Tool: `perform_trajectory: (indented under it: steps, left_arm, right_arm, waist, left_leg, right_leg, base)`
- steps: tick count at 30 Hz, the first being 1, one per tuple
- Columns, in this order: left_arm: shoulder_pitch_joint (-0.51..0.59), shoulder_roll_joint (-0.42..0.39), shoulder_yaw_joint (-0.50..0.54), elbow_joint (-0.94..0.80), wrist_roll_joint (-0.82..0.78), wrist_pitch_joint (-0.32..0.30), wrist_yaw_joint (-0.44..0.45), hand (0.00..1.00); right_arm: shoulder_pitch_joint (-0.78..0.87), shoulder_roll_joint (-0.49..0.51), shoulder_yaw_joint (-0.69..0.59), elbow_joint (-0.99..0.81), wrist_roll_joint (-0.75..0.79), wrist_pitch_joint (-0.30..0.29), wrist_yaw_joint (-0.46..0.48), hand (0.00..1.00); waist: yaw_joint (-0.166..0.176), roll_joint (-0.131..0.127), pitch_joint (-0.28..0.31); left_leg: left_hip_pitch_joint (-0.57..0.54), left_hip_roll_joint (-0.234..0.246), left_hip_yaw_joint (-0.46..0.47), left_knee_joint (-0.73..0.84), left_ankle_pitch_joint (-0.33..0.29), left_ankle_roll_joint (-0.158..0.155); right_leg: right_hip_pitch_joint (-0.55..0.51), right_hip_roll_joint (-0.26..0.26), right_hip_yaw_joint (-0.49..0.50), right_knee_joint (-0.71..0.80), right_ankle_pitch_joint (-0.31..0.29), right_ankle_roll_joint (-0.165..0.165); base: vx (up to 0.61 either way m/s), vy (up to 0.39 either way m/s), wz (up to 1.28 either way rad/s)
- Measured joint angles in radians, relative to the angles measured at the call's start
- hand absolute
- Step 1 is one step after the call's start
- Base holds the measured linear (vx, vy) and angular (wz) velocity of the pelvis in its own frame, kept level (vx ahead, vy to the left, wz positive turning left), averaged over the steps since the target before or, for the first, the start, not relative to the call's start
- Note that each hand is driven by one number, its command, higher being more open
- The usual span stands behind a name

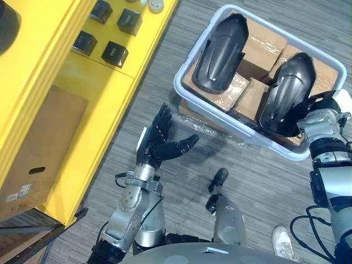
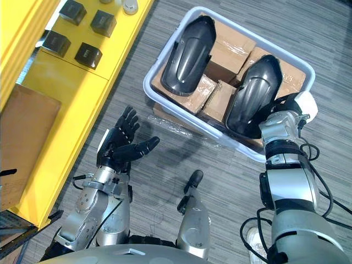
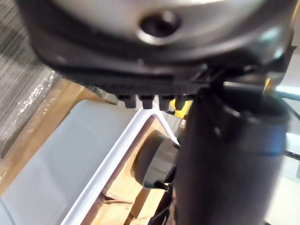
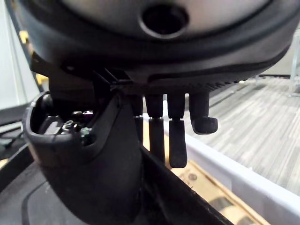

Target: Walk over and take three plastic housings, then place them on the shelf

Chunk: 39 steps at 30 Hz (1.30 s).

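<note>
While the right hand [image 1: 324,107] is reaching over the near rim of the pale bin [image 1: 250,136], two black plastic housings are lying inside it, domed side up, on a layer of cardboard boxes [image 1: 258,47].

- Near housing [image 1: 289,91]: lying at the bin's near right end, its near end touching the right hand.
- Far housing [image 1: 220,52]: lying at the far left end, apart from both hands.
- Right hand, wrist view: the fingers [image 4: 178,143] are hanging down nearly straight on one side of a black rim and the thumb [image 4: 89,168] is sitting on the other, so they are straddling it, not clenched. The head views are hiding these fingers behind the near housing.
- Left hand [image 1: 157,144]: hovering over the grey floor [image 1: 247,187] between shelf and bin, fingers [image 1: 162,118] spread and released, holding nothing.
- Left wrist view: looking along the bin's wall [image 3: 70,154], with crinkled clear film [image 3: 33,96] over cardboard lying beneath it, which the head views are barely showing. A dark rounded shape past the rim is too blurred to identify.
- Yellow shelf [image 1: 99,110]: standing to the left, carrying small black boxes [image 1: 115,53] on its lower level and a large cardboard box [image 1: 38,154], partly cut off by the frame.
</note>
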Motion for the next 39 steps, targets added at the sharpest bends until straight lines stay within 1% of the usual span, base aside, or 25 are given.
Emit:
perform_trajectory:
  steps: [1, 2, 3, 5, 6, 7, 8, 10, 11, 12, 13, 14, 15, 17, 19, 20, 22, 23, 24, 25, 28, 29, 32, 36, 39]
  left_arm:
    - [0.009, 0.000, 0.001, -0.004, 0.000, 0.000, 0.000, 1.00]
    - [0.028, 0.001, 0.008, -0.022, 0.000, 0.000, 0.000, 1.00]
    - [0.041, 0.001, 0.008, -0.036, 0.000, 0.000, 0.000, 1.00]
    - [0.056, 0.001, 0.015, -0.062, 0.000, -0.004, -0.003, 1.00]
    - [0.056, 0.001, 0.018, -0.069, 0.000, -0.004, -0.003, 1.00]
    - [0.056, 0.001, 0.021, -0.078, -0.001, -0.007, -0.007, 1.00]
    - [0.054, 0.001, 0.027, -0.081, -0.001, -0.009, -0.011, 1.00]
    - [0.044, 0.007, 0.032, -0.102, -0.008, -0.009, -0.041, 1.00]
    - [0.043, 0.010, 0.032, -0.107, -0.009, -0.009, -0.053, 1.00]
    - [0.030, 0.010, 0.029, -0.111, -0.010, -0.005, -0.076, 1.00]
    - [0.021, 0.009, 0.027, -0.110, -0.018, 0.002, -0.093, 1.00]
    - [0.015, 0.008, 0.023, -0.111, -0.025, 0.013, -0.111, 1.00]
    - [0.000, 0.007, 0.014, -0.113, -0.049, 0.034, -0.132, 1.00]
    - [-0.036, -0.003, 0.004, -0.114, -0.110, 0.081, -0.160, 1.00]
    - [-0.103, -0.033, -0.015, -0.101, -0.195, 0.161, -0.162, 1.00]
    - [-0.123, -0.038, -0.022, -0.092, -0.216, 0.175, -0.162, 1.00]
    - [-0.218, -0.071, -0.052, -0.020, -0.269, 0.220, -0.145, 1.00]
    - [-0.241, -0.079, -0.057, 0.007, -0.275, 0.226, -0.134, 1.00]
    - [-0.277, -0.095, -0.065, 0.059, -0.284, 0.235, -0.111, 1.00]
    - [-0.298, -0.107, -0.076, 0.095, -0.271, 0.234, -0.079, 1.00]
    - [-0.339, -0.136, -0.080, 0.183, -0.163, 0.221, 0.031, 1.00]
    - [-0.352, -0.139, -0.079, 0.208, -0.160, 0.220, 0.052, 1.00]
    - [-0.373, -0.139, -0.069, 0.251, -0.133, 0.218, 0.068, 1.00]
    - [-0.380, -0.149, -0.055, 0.284, -0.128, 0.215, 0.110, 1.00]
    - [-0.381, -0.149, -0.039, 0.313, -0.130, 0.215, 0.139, 1.00]
  right_arm:
    - [0.003, 0.000, -0.009, -0.017, 0.000, -0.008, -0.016, 0.00]
    - [0.017, -0.009, -0.024, -0.064, 0.001, -0.033, -0.049, 0.00]
    - [0.035, -0.021, -0.033, -0.103, 0.001, -0.059, -0.072, 0.00]
    - [0.086, -0.049, -0.061, -0.215, 0.000, -0.134, -0.138, 0.00]
    - [0.099, -0.053, -0.068, -0.247, 0.000, -0.150, -0.151, 0.00]
    - [0.128, -0.054, -0.081, -0.310, -0.003, -0.188, -0.180, 0.00]
    - [0.143, -0.054, -0.084, -0.343, -0.005, -0.206, -0.193, 0.00]
    - [0.218, -0.052, -0.086, -0.477, -0.020, -0.273, -0.229, 0.00]
    - [0.237, -0.046, -0.086, -0.503, -0.033, -0.288, -0.235, 0.00]
    - [0.270, -0.027, -0.086, -0.548, -0.053, -0.309, -0.241, 0.00]
    - [0.289, -0.007, -0.086, -0.575, -0.067, -0.318, -0.242, 0.00]
    - [0.313, 0.021, -0.086, -0.594, -0.088, -0.328, -0.242, 0.00]
    - [0.354, 0.053, -0.085, -0.635, -0.091, -0.335, -0.242, 0.00]
    - [0.395, 0.103, -0.084, -0.676, -0.126, -0.345, -0.239, 0.00]
    - [0.442, 0.170, -0.079, -0.731, -0.175, -0.351, -0.215, 0.00]
    - [0.446, 0.183, -0.071, -0.738, -0.186, -0.356, -0.206, 0.00]
    - [0.460, 0.226, -0.039, -0.772, -0.221, -0.370, -0.164, 0.00]
    - [0.462, 0.237, -0.030, -0.776, -0.232, -0.376, -0.153, 0.00]
    - [0.465, 0.261, -0.007, -0.781, -0.243, -0.381, -0.127, 0.00]
    - [0.475, 0.276, 0.007, -0.791, -0.243, -0.385, -0.107, 0.00]
    - [0.494, 0.316, 0.042, -0.813, -0.241, -0.397, -0.068, 0.00]
    - [0.505, 0.326, 0.043, -0.814, -0.241, -0.399, -0.058, 0.00]
    - [0.531, 0.356, 0.050, -0.814, -0.239, -0.411, -0.032, 0.00]
    - [0.557, 0.397, 0.096, -0.814, -0.237, -0.429, 0.017, 0.00]
    - [0.558, 0.420, 0.111, -0.814, -0.238, -0.447, 0.054, 0.00]
  waist:
    - [-0.004, -0.003, 0.001]
    - [-0.008, -0.009, 0.005]
    - [-0.007, -0.011, 0.006]
    - [-0.014, -0.012, 0.006]
    - [-0.016, -0.013, 0.006]
    - [-0.020, -0.016, 0.003]
    - [-0.023, -0.018, 0.002]
    - [-0.028, -0.033, -0.028]
    - [-0.029, -0.038, -0.039]
    - [-0.030, -0.043, -0.052]
    - [-0.031, -0.044, -0.062]
    - [-0.029, -0.046, -0.088]
    - [-0.030, -0.048, -0.127]
    - [-0.032, -0.048, -0.153]
    - [-0.043, -0.053, -0.200]
    - [-0.050, -0.054, -0.210]
    - [-0.068, -0.055, -0.241]
    - [-0.074, -0.056, -0.245]
    - [-0.089, -0.056, -0.255]
    - [-0.095, -0.056, -0.270]
    - [-0.117, -0.059, -0.302]
    - [-0.119, -0.060, -0.313]
    - [-0.119, -0.063, -0.318]
    - [-0.121, -0.075, -0.334]
    - [-0.131, -0.081, -0.340]
  left_leg:
    - [0.006, 0.000, 0.003, -0.006, 0.003, 0.001]
    - [0.020, 0.001, 0.014, -0.017, 0.006, 0.000]
    - [0.028, 0.001, 0.022, -0.019, 0.006, 0.000]
    - [0.047, 0.001, 0.025, -0.020, 0.006, 0.000]
    - [0.054, 0.002, 0.027, -0.022, 0.006, 0.000]
    - [0.074, 0.002, 0.032, -0.034, 0.006, 0.000]
    - [0.083, 0.003, 0.033, -0.037, 0.005, 0.000]
    - [0.098, 0.003, 0.051, -0.054, 0.002, 0.005]
    - [0.101, 0.003, 0.053, -0.056, 0.002, 0.005]
    - [0.123, 0.003, 0.059, -0.067, 0.008, -0.004]
    - [0.150, 0.003, 0.066, -0.082, 0.009, -0.005]
    - [0.166, 0.003, 0.078, -0.097, 0.009, -0.005]
    - [0.178, 0.002, 0.086, -0.114, 0.011, -0.007]
    - [0.219, 0.000, 0.104, -0.142, 0.015, -0.010]
    - [0.237, -0.004, 0.118, -0.146, 0.014, -0.011]
    - [0.237, -0.004, 0.119, -0.146, 0.014, -0.011]
    - [0.245, -0.006, 0.131, -0.146, 0.014, -0.011]
    - [0.252, -0.006, 0.133, -0.146, 0.013, -0.012]
    - [0.267, -0.006, 0.136, -0.146, 0.012, -0.013]
    - [0.272, -0.005, 0.142, -0.146, 0.008, -0.014]
    - [0.289, -0.005, 0.161, -0.146, 0.004, -0.014]
    - [0.292, -0.005, 0.164, -0.146, 0.003, -0.014]
    - [0.312, -0.005, 0.171, -0.146, -0.001, -0.017]
    - [0.321, -0.006, 0.182, -0.146, -0.006, -0.016]
    - [0.321, -0.006, 0.182, -0.146, -0.006, -0.017]
  right_leg:
    - [0.001, 0.000, 0.002, 0.000, 0.000, 0.000]
    - [0.001, 0.001, 0.014, 0.000, 0.001, 0.001]
    - [0.002, 0.001, 0.021, 0.000, 0.001, 0.002]
    - [0.021, 0.002, 0.023, -0.004, 0.001, 0.002]
    - [0.027, 0.003, 0.024, -0.006, 0.002, 0.002]
    - [0.045, 0.006, 0.024, -0.018, 0.004, 0.006]
    - [0.051, 0.007, 0.025, -0.020, 0.004, 0.006]
    - [0.054, 0.009, 0.036, -0.034, 0.006, 0.011]
    - [0.056, 0.010, 0.037, -0.037, 0.006, 0.012]
    - [0.070, 0.011, 0.038, -0.039, 0.007, 0.013]
    - [0.086, 0.011, 0.038, -0.040, 0.007, 0.013]
    - [0.087, 0.011, 0.040, -0.040, 0.007, 0.013]
    - [0.087, 0.011, 0.040, -0.040, 0.007, 0.013]
    - [0.107, 0.011, 0.042, -0.043, 0.007, 0.014]
    - [0.119, 0.010, 0.048, -0.057, 0.009, 0.019]
    - [0.121, 0.010, 0.049, -0.062, 0.010, 0.021]
    - [0.129, 0.011, 0.053, -0.080, 0.016, 0.029]
    - [0.140, 0.012, 0.055, -0.090, 0.018, 0.032]
    - [0.155, 0.014, 0.057, -0.100, 0.019, 0.033]
    - [0.159, 0.015, 0.062, -0.105, 0.020, 0.034]
    - [0.160, 0.016, 0.081, -0.106, 0.021, 0.035]
    - [0.160, 0.017, 0.085, -0.106, 0.022, 0.036]
    - [0.174, 0.017, 0.097, -0.107, 0.024, 0.035]
    - [0.173, 0.018, 0.106, -0.108, 0.025, 0.035]
    - [0.173, 0.017, 0.106, -0.108, 0.027, 0.035]
  base:
    - [-0.02, -0.032, -0.12]
    - [-0.01, -0.016, -0.19]
    - [0.00, -0.015, -0.18]
    - [0.01, -0.011, -0.06]
    - [0.02, -0.011, -0.05]
    - [0.02, -0.011, -0.05]
    - [0.02, -0.008, -0.11]
    - [0.03, -0.004, -0.13]
    - [0.08, -0.010, -0.10]
    - [0.07, -0.008, -0.08]
    - [0.09, -0.007, -0.14]
    - [0.07, 0.002, -0.15]
    - [0.09, 0.006, -0.20]
    - [0.08, 0.006, -0.16]
    - [0.04, 0.003, -0.14]
    - [0.03, -0.009, -0.10]
    - [0.01, -0.017, -0.11]
    - [-0.02, -0.024, -0.11]
    - [-0.02, -0.025, -0.10]
    - [-0.03, -0.020, -0.14]
    - [-0.02, -0.010, -0.18]
    - [-0.01, -0.008, -0.17]
    - [-0.01, -0.003, -0.10]
    - [-0.01, -0.001, -0.06]
    - [0.00, 0.000, 0.00]
